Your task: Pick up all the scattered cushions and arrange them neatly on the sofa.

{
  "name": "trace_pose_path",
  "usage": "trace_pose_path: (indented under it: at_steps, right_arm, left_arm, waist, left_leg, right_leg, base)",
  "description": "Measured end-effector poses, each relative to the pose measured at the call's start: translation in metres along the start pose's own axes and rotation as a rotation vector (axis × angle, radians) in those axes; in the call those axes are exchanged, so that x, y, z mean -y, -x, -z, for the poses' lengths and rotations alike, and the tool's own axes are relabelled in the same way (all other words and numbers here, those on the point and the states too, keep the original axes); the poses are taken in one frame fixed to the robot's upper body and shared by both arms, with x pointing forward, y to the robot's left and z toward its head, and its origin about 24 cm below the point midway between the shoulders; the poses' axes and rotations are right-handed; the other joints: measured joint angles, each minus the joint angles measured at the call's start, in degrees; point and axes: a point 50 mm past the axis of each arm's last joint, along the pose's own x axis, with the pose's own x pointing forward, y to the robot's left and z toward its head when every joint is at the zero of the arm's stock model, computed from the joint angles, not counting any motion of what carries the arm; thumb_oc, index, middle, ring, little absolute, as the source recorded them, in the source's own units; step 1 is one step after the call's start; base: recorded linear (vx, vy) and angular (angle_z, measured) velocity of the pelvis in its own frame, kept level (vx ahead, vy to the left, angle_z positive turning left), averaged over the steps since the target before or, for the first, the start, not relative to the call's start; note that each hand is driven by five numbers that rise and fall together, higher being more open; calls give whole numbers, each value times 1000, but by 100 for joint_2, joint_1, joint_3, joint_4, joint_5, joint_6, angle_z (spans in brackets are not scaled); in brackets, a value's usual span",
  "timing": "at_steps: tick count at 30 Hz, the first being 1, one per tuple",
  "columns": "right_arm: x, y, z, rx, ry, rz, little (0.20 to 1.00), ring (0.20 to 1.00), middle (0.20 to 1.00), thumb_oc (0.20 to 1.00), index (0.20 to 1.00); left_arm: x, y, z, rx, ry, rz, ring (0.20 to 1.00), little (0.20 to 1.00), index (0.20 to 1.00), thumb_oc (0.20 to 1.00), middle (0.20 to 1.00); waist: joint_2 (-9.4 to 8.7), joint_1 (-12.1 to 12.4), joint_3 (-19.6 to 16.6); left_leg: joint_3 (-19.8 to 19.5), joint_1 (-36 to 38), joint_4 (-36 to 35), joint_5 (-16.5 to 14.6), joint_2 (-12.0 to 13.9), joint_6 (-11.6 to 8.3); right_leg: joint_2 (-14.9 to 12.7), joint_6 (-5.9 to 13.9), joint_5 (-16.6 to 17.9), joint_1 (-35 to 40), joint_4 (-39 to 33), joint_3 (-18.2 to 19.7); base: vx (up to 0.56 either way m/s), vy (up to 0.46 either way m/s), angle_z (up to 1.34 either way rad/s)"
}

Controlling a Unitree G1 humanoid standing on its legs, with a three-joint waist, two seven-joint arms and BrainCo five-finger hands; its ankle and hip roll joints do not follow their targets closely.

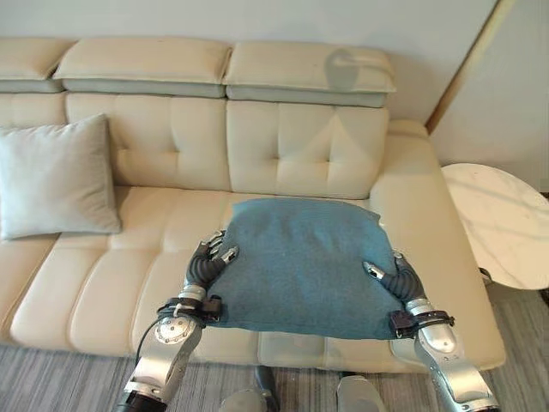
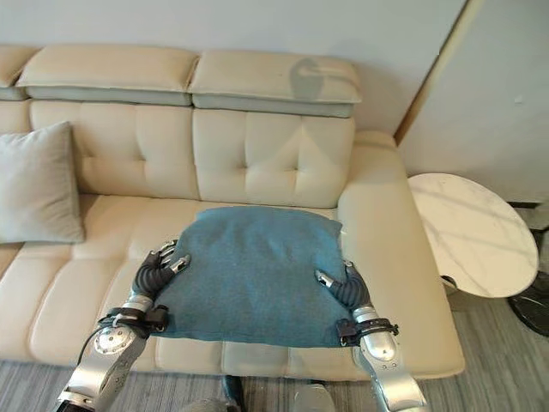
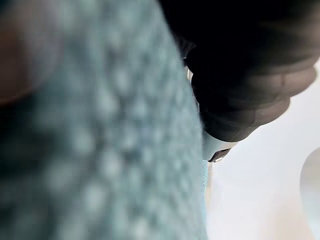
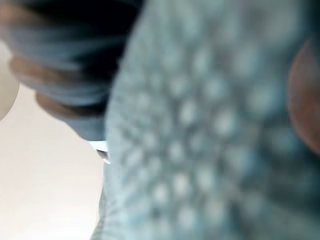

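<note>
a teal cushion (image 1: pixel 300 266) is held flat over the seat of a cream sofa (image 1: pixel 283 146), towards its 3 o'clock end. the left robot hand (image 1: pixel 210 262) has its fingers curled over the cushion's 9 o'clock edge, and the right robot hand (image 1: pixel 390 276) has its fingers curled over the 3 o'clock edge. a pale grey cushion (image 1: pixel 56 176) leans upright against the sofa back at 9 o'clock, well apart. a round white marble side table (image 1: pixel 502 219) stands just beside the sofa's arm at 3 o'clock.
</note>
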Motion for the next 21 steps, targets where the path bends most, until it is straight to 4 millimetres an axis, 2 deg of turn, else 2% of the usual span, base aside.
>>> trace_pose_path:
  at_steps: [2,3,4,5,7,11,14,16,17,19,20,21]
  right_arm:
    - [1,-5,0,-2,5,-1,200,200,200,200,200]
    - [1,-4,1,-6,6,0,200,200,200,200,200]
    - [3,-5,0,-4,14,1,200,200,200,200,200]
    - [4,-6,-1,0,21,0,200,200,200,200,200]
    - [9,-7,-1,-5,45,0,200,200,200,200,200]
    - [3,-22,-18,60,39,-16,200,200,200,200,200]
    - [1,-47,-54,191,65,5,200,200,200,200,200]
    - [-2,-58,-71,249,65,24,200,200,200,200,200]
    - [-5,-74,-96,326,63,48,200,200,200,200,200]
    - [-9,-89,-123,406,61,81,200,200,200,200,200]
    - [-11,-101,-148,467,88,99,200,200,200,200,200]
    - [-10,-105,-158,498,87,111,200,200,200,200,200]
  left_arm:
    - [-1,-1,4,-14,13,-21,200,200,200,200,200]
    - [-2,1,6,-21,12,-22,200,200,200,200,200]
    - [-2,3,8,-31,13,-25,200,200,200,200,200]
    - [0,3,8,-30,17,-23,200,200,200,200,200]
    - [4,1,8,-24,27,-22,200,200,200,200,200]
    - [0,-5,-2,18,20,-55,200,200,200,200,200]
    - [3,-25,-25,118,-4,-101,200,200,200,200,200]
    - [4,-34,-38,169,2,-131,200,200,200,200,200]
    - [7,-50,-56,233,9,-158,200,200,200,200,200]
    - [5,-68,-77,300,-1,-203,200,200,200,200,200]
    - [4,-84,-98,349,-34,-225,200,200,200,200,200]
    - [3,-90,-109,378,-40,-237,200,200,200,200,200]
  waist:
    - [42,-7,25]
    - [4,-21,9]
    - [14,-20,6]
    - [73,-6,25]
    - [209,-49,89]
    - [309,2,43]
    - [445,21,59]
    - [518,62,70]
    - [569,69,78]
    - [621,106,100]
    - [640,117,111]
    - [647,144,115]
  left_leg:
    - [-9,26,-102,88,65,-26]
    - [50,60,-120,116,40,-91]
    - [31,118,-153,158,42,-164]
    - [-45,104,-156,160,68,-173]
    - [-270,74,-148,206,168,-250]
    - [-352,-279,-161,257,281,-394]
    - [-391,-832,-150,410,275,-403]
    - [-399,-1043,-143,472,275,-388]
    - [-413,-1309,-85,499,275,-392]
    - [-416,-1543,-72,557,268,-384]
    - [-421,-1736,-66,608,265,-389]
    - [-422,-1810,-70,631,263,-390]
  right_leg:
    - [247,-136,4,-336,-42,-163]
    - [227,-187,123,-275,-214,-276]
    - [223,-272,546,-142,-540,-392]
    - [263,-280,591,-33,-678,-424]
    - [386,-417,796,183,-1033,-555]
    - [492,-448,961,63,-1476,-624]
    - [496,-534,1217,-395,-1639,-640]
    - [492,-579,1292,-597,-1643,-650]
    - [496,-574,1349,-835,-1642,-662]
    - [482,-535,1379,-1057,-1645,-660]
    - [488,-533,1432,-1247,-1644,-662]
    - [484,-543,1460,-1324,-1644,-660]
  base:
    - [133,20,-7]
    - [193,-33,14]
    - [93,-43,9]
    - [146,-82,20]
    - [163,-125,30]
    - [18,-55,4]
    - [-87,-16,6]
    - [-111,-4,4]
    - [-87,-2,5]
    - [-88,1,3]
    - [-63,4,2]
    - [-85,1,2]
